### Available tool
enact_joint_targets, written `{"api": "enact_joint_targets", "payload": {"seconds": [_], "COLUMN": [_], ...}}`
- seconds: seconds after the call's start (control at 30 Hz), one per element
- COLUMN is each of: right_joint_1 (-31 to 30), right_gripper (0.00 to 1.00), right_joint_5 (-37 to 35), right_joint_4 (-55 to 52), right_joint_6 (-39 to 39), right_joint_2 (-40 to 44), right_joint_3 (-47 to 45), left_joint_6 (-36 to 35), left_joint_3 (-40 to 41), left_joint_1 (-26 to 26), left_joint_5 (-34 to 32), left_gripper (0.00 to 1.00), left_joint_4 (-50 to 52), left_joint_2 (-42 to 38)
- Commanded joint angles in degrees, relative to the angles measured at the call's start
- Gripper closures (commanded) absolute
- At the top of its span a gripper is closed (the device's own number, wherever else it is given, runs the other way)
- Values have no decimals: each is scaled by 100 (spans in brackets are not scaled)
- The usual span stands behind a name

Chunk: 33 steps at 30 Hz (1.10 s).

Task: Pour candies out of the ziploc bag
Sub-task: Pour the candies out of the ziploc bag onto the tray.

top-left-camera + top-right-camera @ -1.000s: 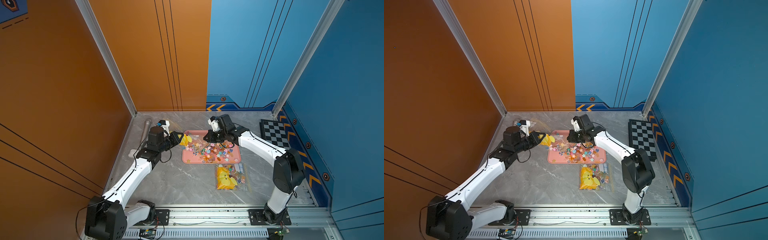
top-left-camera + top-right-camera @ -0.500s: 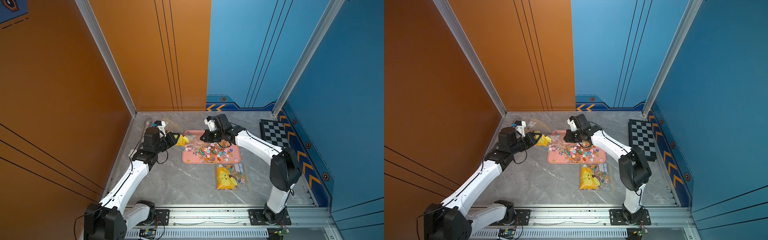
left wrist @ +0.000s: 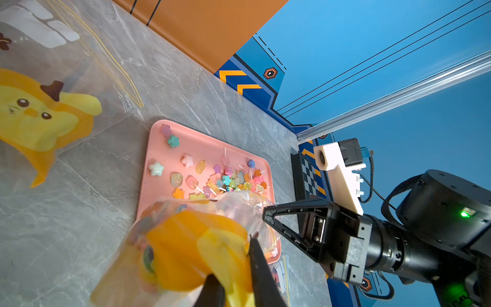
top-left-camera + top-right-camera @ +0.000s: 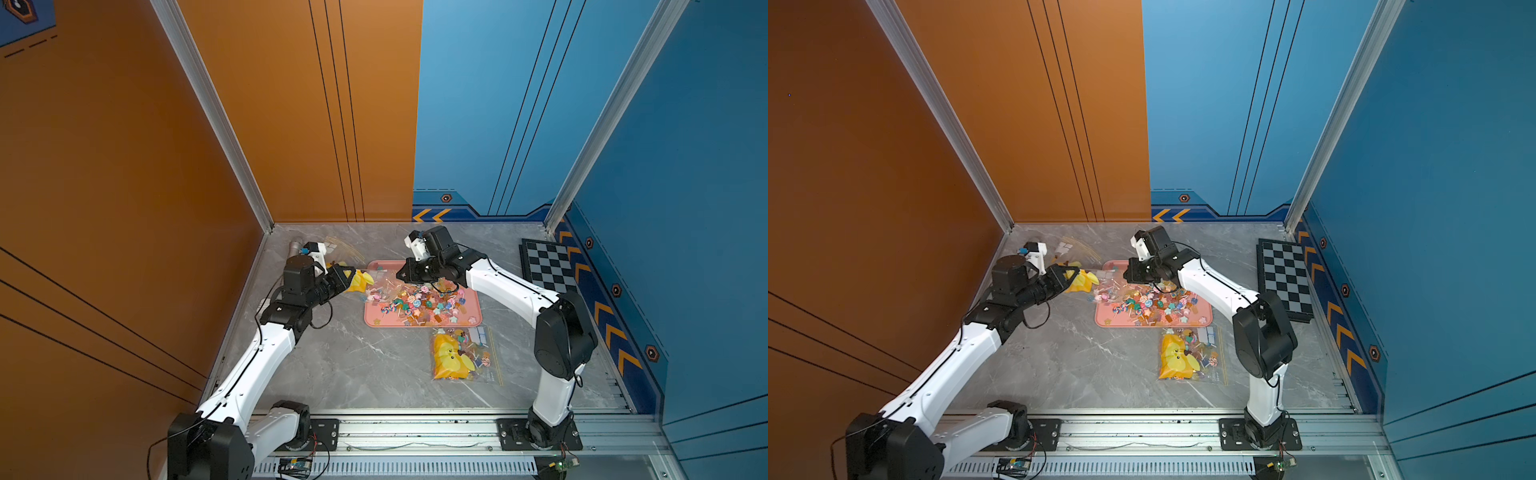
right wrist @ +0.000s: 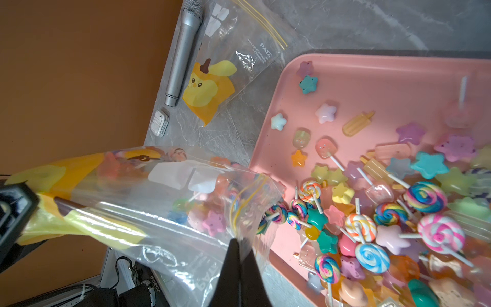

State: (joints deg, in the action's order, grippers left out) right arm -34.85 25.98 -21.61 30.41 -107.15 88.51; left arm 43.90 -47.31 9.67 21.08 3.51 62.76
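- The left gripper (image 4: 348, 277) is clamped on the yellow bottom end of the bag (image 4: 365, 281), a little left of the middle in both top views.
- The right gripper (image 5: 235, 244) is pinched tight on one edge of the bag's open mouth.
- The bag is stretched between the two grippers and lies almost flat. Its mouth sits right at the left edge of the pink tray (image 4: 473, 322).
- Some candies (image 5: 210, 215) are in the bag, bunched near the mouth. A big heap is already on the tray.
- The candies are tiny, bright and shiny: stars, ice pops and swirl lollipops on thin white sticks.
- I think some could miss the tray and roll onto the table, because the mouth is so near the rim.
- Only one edge of the mouth is held, so it could flop shut, or sticks could snag on the zip.
- The thin, slippery plastic might slide out of a gripper if it is shaken hard.
- A full bag (image 4: 457, 357) lies below the tray in the top views. An empty bag (image 5: 225, 61) and a mic (image 5: 183, 50) lie up and to the left.
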Motion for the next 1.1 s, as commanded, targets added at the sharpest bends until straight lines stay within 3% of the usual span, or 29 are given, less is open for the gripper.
{"api": "enact_joint_targets", "payload": {"seconds": [0.0,0.27,0.8,1.07], "right_joint_1": [41,87,154,209], "right_gripper": [100,100,100,100], "right_joint_5": [-126,-66,41,38], "right_joint_4": [-364,-520,-776,-872], "right_joint_6": [-51,-127,-252,-299], "right_joint_2": [-117,-352,-806,-900], "right_joint_3": [197,457,935,1156], "left_joint_6": [-136,-432,-206,-311], "left_joint_3": [11,-445,39,-185], "left_joint_1": [-141,-145,-106,-97], "left_joint_5": [-25,-2,-77,-163], "left_gripper": [100,100,100,100], "left_joint_4": [-180,40,-249,-85], "left_joint_2": [-228,-14,-89,-32]}}
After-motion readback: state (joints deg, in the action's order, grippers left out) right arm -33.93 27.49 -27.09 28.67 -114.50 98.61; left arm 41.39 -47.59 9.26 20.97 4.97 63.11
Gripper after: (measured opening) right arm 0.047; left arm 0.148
